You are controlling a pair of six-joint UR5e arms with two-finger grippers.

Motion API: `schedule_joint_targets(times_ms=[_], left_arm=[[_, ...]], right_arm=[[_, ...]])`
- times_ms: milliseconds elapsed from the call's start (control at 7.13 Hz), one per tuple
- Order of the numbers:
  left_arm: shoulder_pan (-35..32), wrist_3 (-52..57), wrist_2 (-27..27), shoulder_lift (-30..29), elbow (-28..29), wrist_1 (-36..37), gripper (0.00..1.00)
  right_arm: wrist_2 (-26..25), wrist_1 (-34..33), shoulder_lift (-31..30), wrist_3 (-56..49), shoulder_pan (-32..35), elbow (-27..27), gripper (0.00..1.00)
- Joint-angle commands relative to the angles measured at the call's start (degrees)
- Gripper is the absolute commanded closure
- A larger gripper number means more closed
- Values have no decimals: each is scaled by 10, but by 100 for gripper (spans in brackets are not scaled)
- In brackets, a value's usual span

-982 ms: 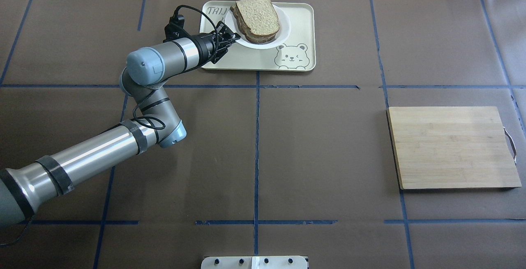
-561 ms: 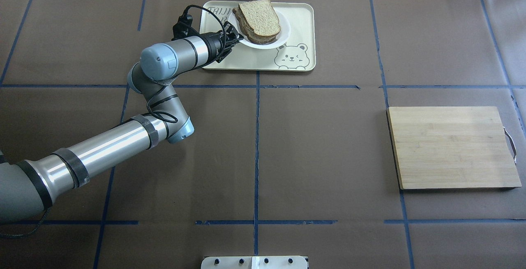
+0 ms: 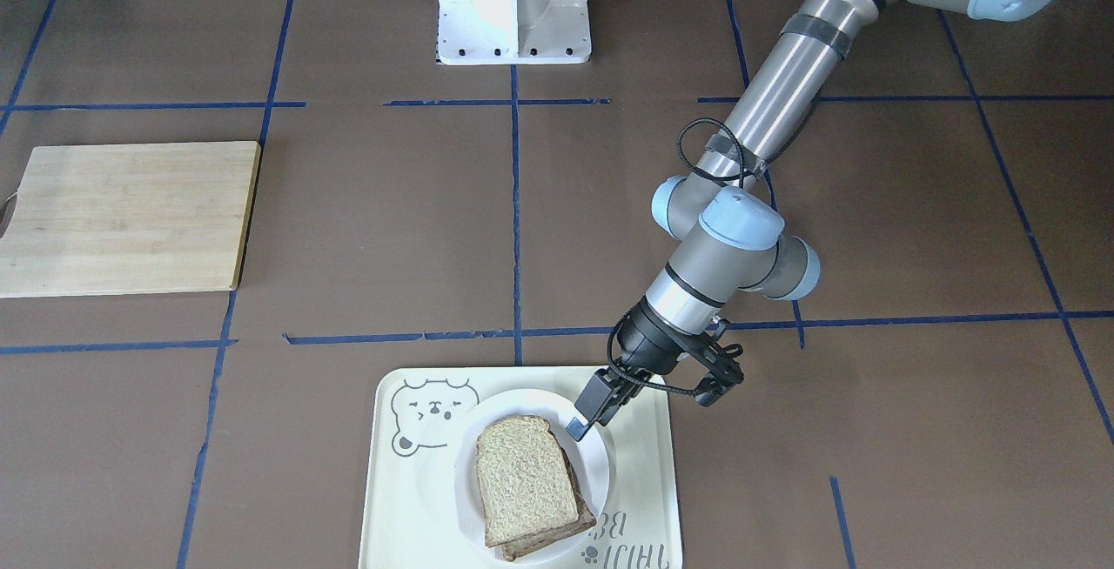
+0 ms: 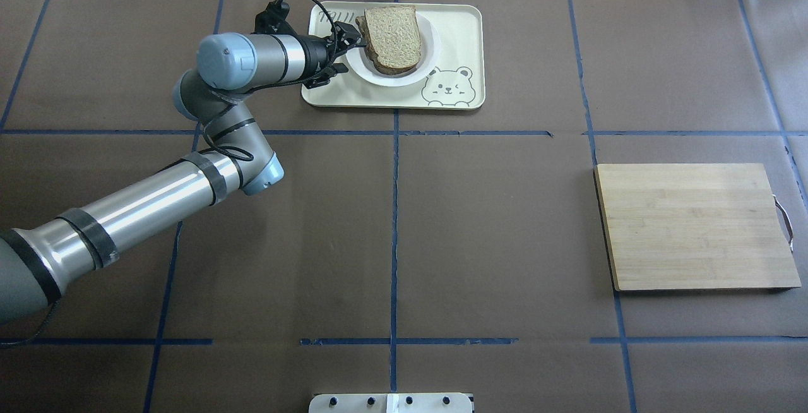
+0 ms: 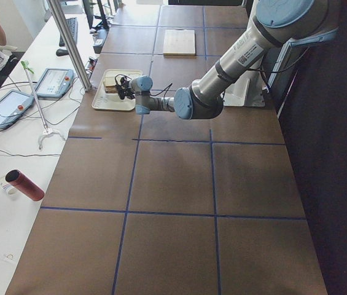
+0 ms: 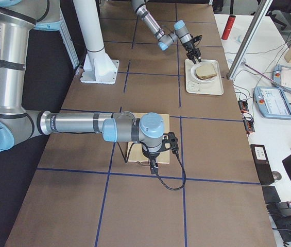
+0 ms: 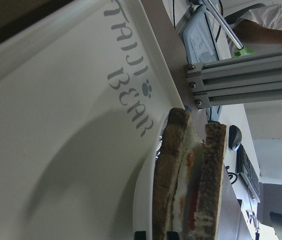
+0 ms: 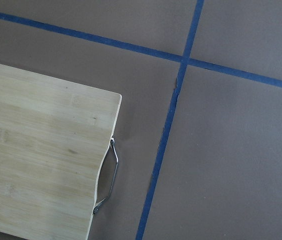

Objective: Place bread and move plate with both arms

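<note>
The left gripper (image 3: 577, 425) is opening beside the plate (image 3: 593, 465) rim (right gripper (image 6: 153, 164): open).

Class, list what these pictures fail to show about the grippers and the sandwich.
- Left gripper: exact gap as it opens unclear; front-facing view hides its lower finger, wrist view crops its tips.
- Right gripper: open, but exact gap unclear; small in exterior right only.
- Filling: the bread covers it overhead; left wrist view shows only white and red edges.
</note>
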Motion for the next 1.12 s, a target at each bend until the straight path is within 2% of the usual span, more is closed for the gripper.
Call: schedule_joint_targets(times_ms=[0, 140, 280, 421, 561, 841, 982], left_arm=[[-49, 104, -115, 73, -162, 179, 0], [-65, 212, -145, 118, -244, 281, 0], [-81, 364, -159, 160, -330, 417, 0], [-91, 501, -153, 172, -400, 565, 0], [-116, 622, -153, 173, -439, 666, 0], [-187, 865, -160, 252, -509, 752, 0], [-231, 939, -193, 300, -524, 767, 0]], right_arm=[[0, 0, 0, 1, 0, 0, 0], [-1, 0, 1, 1, 0, 0, 0], [-1, 0, 1, 1, 0, 0, 0], [-1, 0, 0, 1, 0, 0, 0], [-1, 0, 0, 1, 0, 0, 0], [-1, 1, 0, 1, 0, -1, 0], [-1, 1, 0, 1, 0, -2, 0]])
